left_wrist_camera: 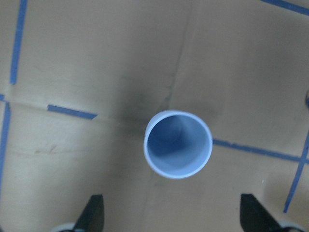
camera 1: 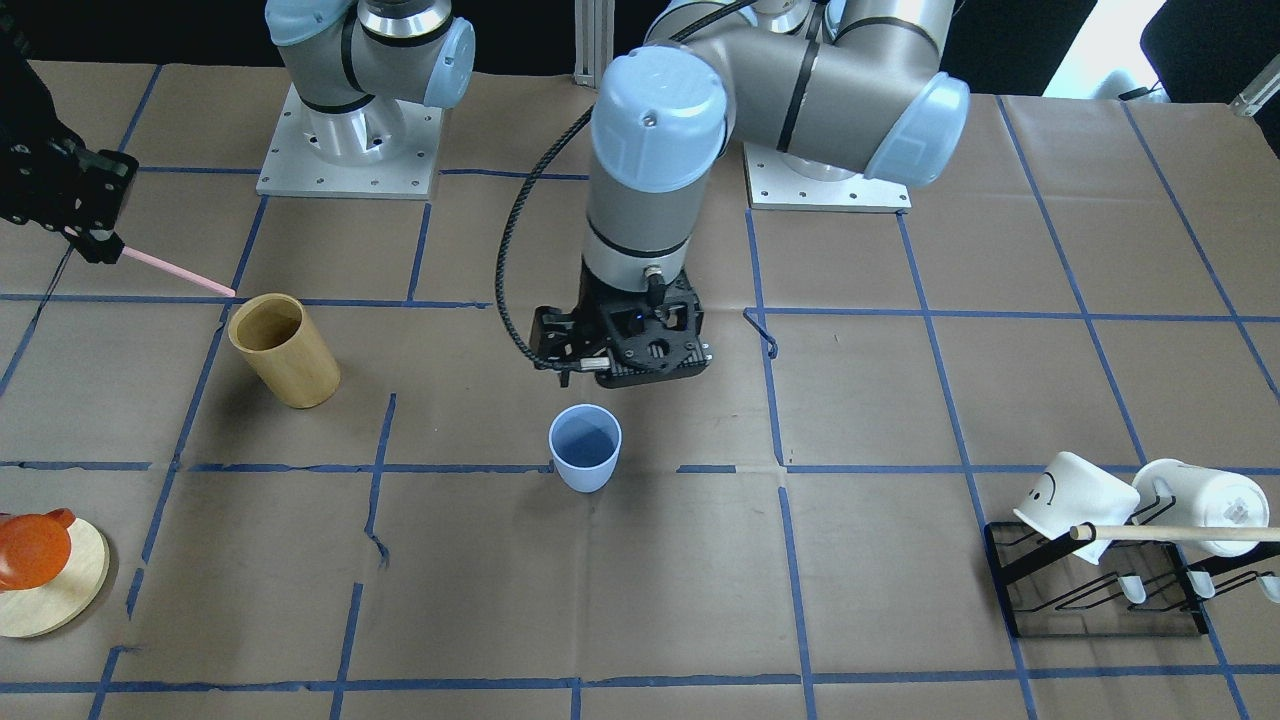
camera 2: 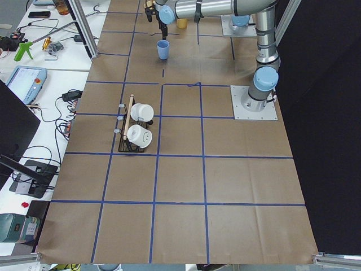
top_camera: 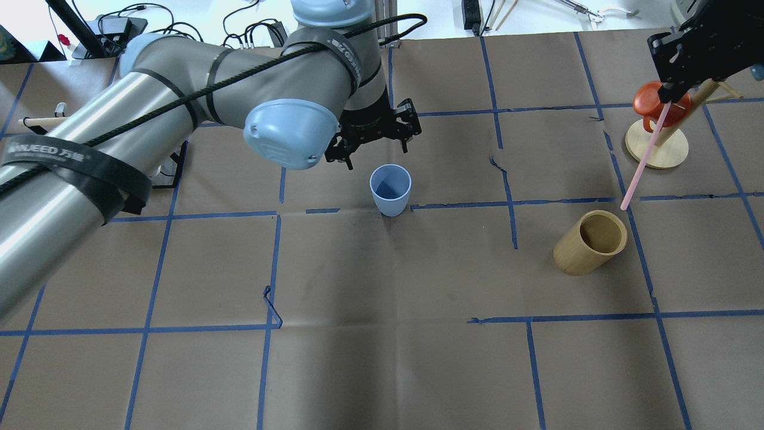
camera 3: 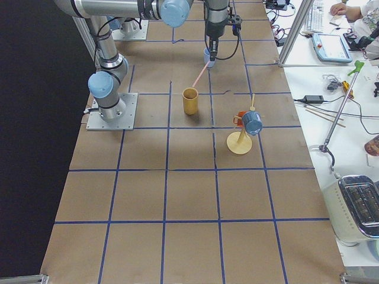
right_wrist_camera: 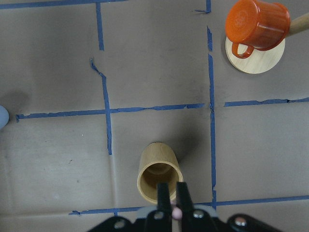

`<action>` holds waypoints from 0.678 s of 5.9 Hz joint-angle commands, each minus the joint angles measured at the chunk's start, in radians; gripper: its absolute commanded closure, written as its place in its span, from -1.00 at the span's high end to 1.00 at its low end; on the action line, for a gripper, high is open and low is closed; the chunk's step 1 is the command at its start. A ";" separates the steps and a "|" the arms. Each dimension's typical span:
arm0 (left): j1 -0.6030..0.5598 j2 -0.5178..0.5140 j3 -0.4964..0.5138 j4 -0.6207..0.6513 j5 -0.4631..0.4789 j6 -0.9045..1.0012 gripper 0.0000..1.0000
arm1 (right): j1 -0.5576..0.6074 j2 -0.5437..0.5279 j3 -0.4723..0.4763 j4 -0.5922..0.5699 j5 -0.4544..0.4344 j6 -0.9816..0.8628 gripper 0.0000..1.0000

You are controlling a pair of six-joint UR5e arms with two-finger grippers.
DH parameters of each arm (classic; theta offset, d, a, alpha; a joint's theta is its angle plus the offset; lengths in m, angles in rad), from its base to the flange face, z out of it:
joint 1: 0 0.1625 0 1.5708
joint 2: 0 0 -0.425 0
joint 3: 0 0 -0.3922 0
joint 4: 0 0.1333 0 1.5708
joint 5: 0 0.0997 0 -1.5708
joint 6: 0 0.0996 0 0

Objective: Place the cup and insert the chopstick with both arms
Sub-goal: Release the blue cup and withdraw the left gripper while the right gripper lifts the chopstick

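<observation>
The light blue cup [camera 1: 585, 447] stands upright on the brown paper table near its middle; it also shows in the overhead view [top_camera: 390, 190] and in the left wrist view [left_wrist_camera: 177, 144]. My left gripper [top_camera: 376, 150] hovers above it, slightly to the robot's side, open and empty; its two fingertips [left_wrist_camera: 94, 215] stand wide apart. My right gripper [top_camera: 668, 95] is shut on the pink chopstick [top_camera: 641, 158], high at the table's right. The stick slants down, and its tip is close to the rim of the tan wooden cup [top_camera: 591, 242].
The tan wooden cup [right_wrist_camera: 160, 179] stands just below my right gripper [right_wrist_camera: 173, 193]. An orange mug [top_camera: 656, 104] hangs on a round wooden stand [camera 1: 60, 590]. A black rack [camera 1: 1100, 590] with two white mugs and a wooden dowel stands at the far left.
</observation>
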 commanded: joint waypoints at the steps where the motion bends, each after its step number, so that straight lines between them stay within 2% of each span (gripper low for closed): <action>1: 0.099 0.183 -0.017 -0.188 0.001 0.283 0.97 | 0.083 0.022 -0.044 0.034 0.001 0.130 -0.87; 3: 0.166 0.312 -0.025 -0.237 0.004 0.431 0.98 | 0.240 0.098 -0.111 0.026 0.002 0.345 -0.87; 4: 0.199 0.311 -0.031 -0.246 0.027 0.440 0.98 | 0.322 0.159 -0.183 0.028 0.002 0.448 -0.87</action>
